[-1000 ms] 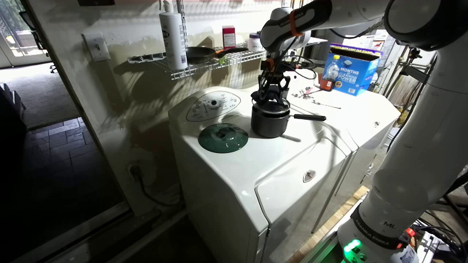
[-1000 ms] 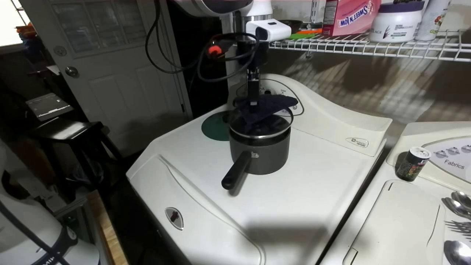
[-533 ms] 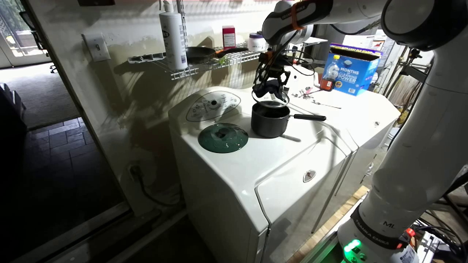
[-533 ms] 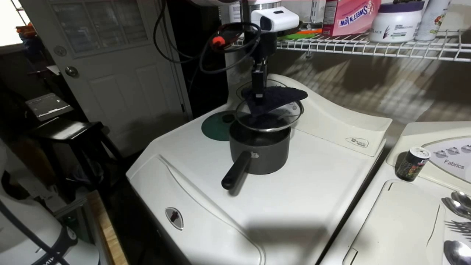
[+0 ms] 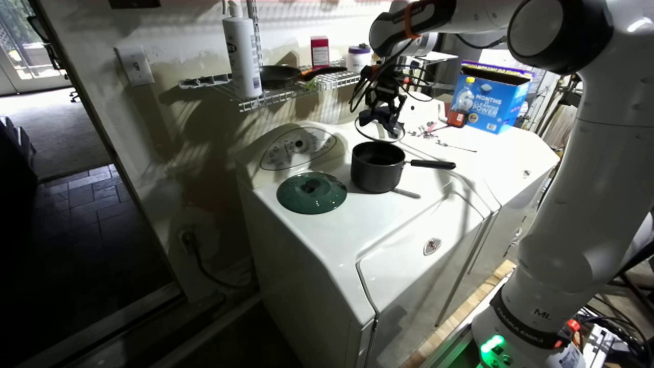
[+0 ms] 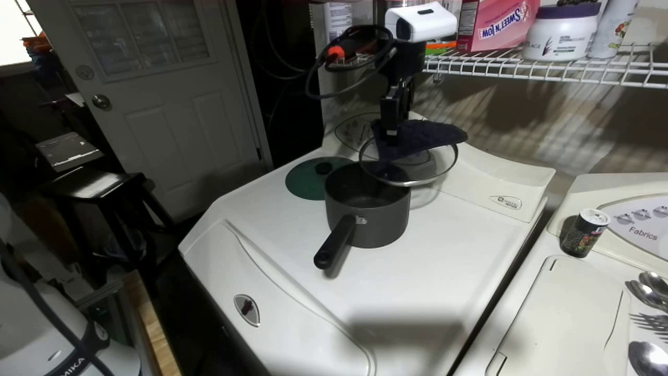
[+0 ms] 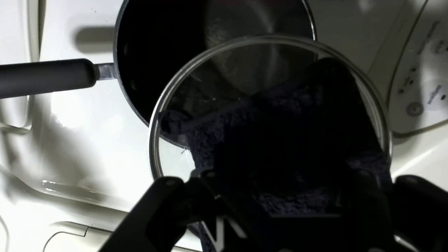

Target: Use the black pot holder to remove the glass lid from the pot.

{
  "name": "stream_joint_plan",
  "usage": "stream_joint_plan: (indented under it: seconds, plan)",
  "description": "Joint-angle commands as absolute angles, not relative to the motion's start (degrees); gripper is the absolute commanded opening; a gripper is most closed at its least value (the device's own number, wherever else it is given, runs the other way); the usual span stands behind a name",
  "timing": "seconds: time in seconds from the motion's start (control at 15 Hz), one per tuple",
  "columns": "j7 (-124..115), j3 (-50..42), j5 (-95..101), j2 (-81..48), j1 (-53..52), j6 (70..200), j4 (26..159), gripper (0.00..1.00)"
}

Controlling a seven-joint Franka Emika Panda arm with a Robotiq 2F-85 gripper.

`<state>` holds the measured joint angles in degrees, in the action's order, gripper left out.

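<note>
- Since the glass lid [image 6: 424, 167] may be hot, my part-closed gripper [image 6: 395, 130] holds it through the black pot holder [image 6: 428, 138].
- Pot [image 6: 382, 223] near back edge of washer top [image 6: 443, 250].

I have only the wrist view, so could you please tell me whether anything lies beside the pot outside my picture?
Observer: Yes, a dark green disc lies beside the pot on the white machine.
Operator: Thank you; the pot's long handle leaves my view, so where does it end?
Observer: In the air over the machine, resting on nothing.
Operator: Might anything hinder moving the glass lid towards the wall?
Observer: Possibly a wire shelf, mounted on that wall above the machine.
</note>
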<state>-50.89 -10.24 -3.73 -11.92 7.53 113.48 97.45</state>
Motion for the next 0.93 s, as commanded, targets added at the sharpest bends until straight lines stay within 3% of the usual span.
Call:
stream_joint_plan:
  seconds: [0.0,0.87]
  plan:
    - [-54.4,-11.1,-7.1,-16.7,8.8,110.3,88.8,0.4]
    - [-60.6,-13.1,-8.1,-30.6,13.6,105.5,72.0,0.4]
